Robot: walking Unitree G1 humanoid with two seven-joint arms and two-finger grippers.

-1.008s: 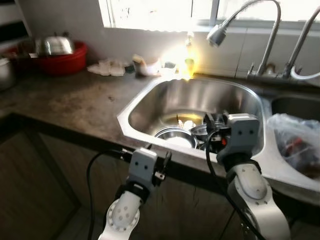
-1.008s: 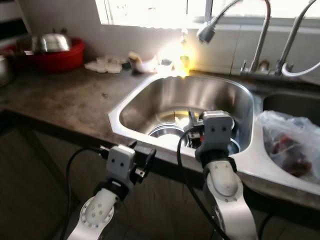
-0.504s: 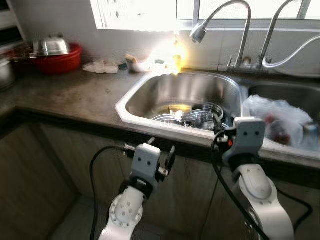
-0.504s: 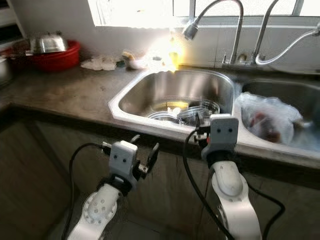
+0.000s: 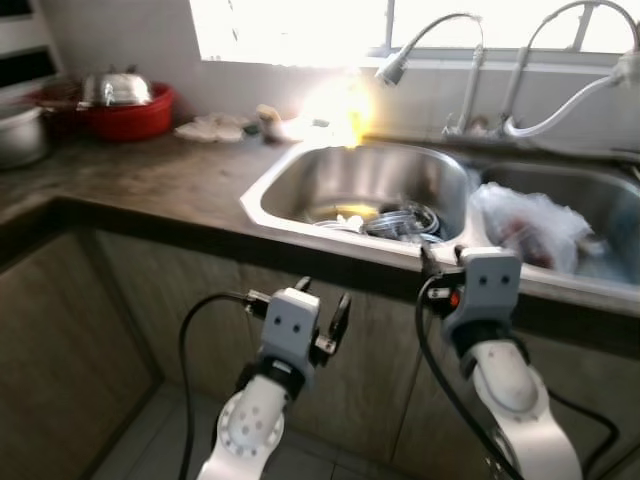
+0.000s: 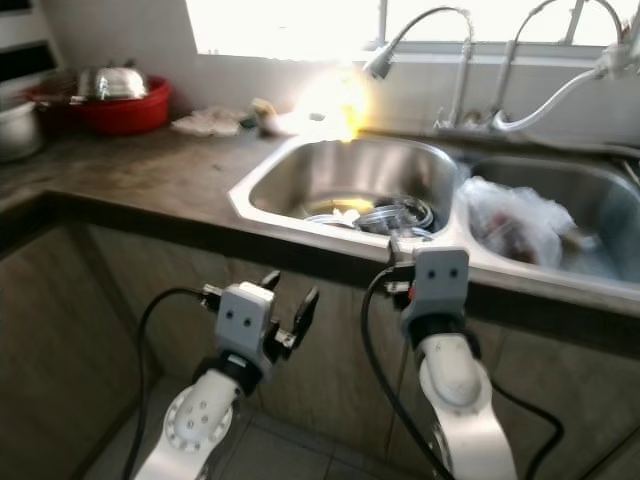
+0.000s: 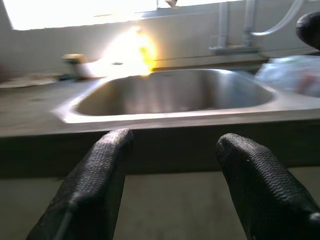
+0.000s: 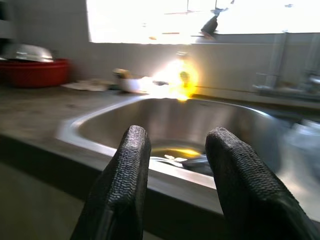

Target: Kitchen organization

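Nearest, the left gripper (image 5: pixel 320 303) and right gripper (image 8: pixel 172 165) hang empty with fingers apart before the wooden cabinet front (image 5: pixel 180 300), then at 12 o'clock the steel sink basin (image 5: pixel 300 185) holding dishes (image 5: pixel 400 222), a crumpled plastic bag (image 5: pixel 530 225) at 2 o'clock, and a red round basin (image 5: pixel 135 112) at 10 o'clock on the dark stone counter (image 5: pixel 150 175).

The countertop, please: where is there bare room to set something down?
The countertop is bare between the red basin and the left sink, up to its front edge. Crowded: cloths by the wall, dishes in the left sink, a bag in the right sink.
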